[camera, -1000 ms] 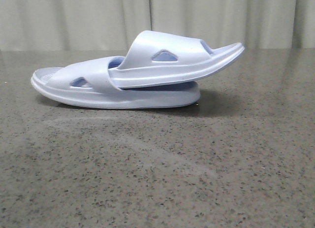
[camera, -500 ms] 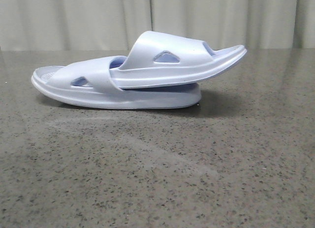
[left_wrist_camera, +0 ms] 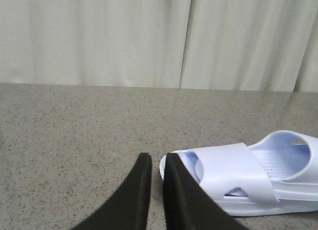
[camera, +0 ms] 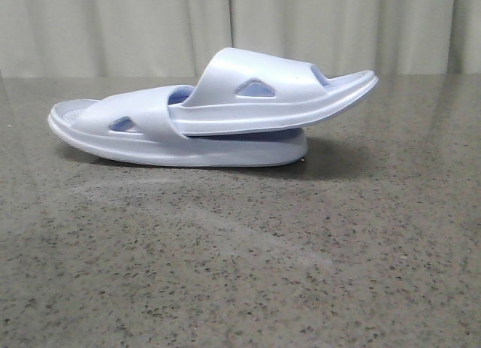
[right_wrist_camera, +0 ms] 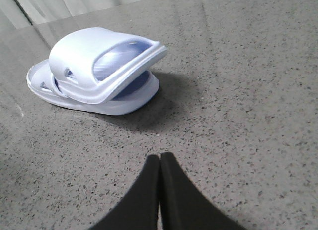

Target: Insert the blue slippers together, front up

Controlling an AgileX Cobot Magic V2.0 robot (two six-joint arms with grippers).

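The blue slippers (camera: pixel 214 111) lay nested on the desk (camera: pixel 240 273): the upper slipper (camera: pixel 270 92) was pushed under the strap of the lower slipper (camera: pixel 143 134), its free end tilted up. The left tool (left_wrist_camera: pixel 158 163) was nearly closed, a narrow gap between its fingers, gripping nothing. The lower slipper's end lay just beside its fingertips, not touching. The right tool (right_wrist_camera: pixel 160 160) was fully closed and empty. The slippers lay ahead of it, well apart, with bare desk between.
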